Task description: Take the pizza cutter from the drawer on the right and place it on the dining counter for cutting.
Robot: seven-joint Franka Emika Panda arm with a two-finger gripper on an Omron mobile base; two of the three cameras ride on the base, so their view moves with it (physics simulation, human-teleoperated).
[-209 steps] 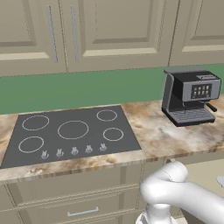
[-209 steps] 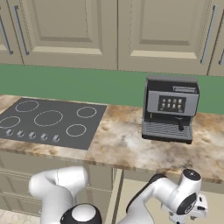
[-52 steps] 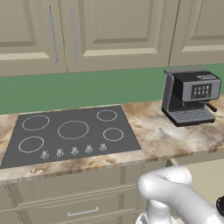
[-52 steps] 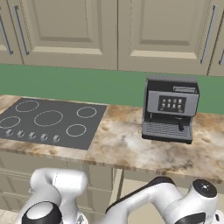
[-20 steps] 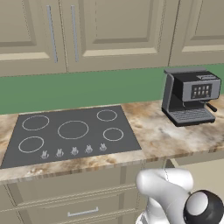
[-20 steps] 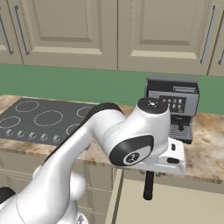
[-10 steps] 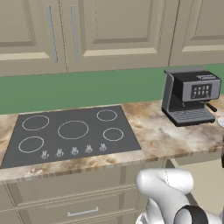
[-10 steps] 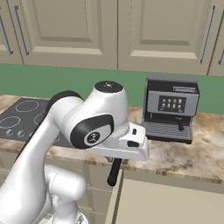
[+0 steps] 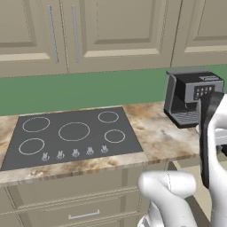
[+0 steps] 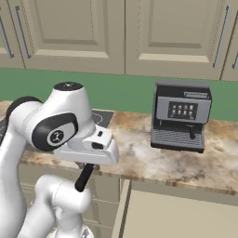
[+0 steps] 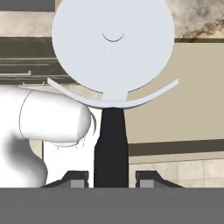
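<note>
While hand view shows wheel, pincer [image 11: 111,179] grips pizza cutter [image 11: 111,78].

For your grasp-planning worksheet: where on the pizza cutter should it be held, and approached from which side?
Grip the pizza cutter on its slim black handle, coming from above, across the handle. The tool is shut on it there now, its fingers flanking the handle, blade clear ahead.

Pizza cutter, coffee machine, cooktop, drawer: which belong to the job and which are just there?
Job:
pizza cutter, handle clamped in the gripper
open drawer

Just there:
coffee machine
cooktop
upper cabinets
</note>
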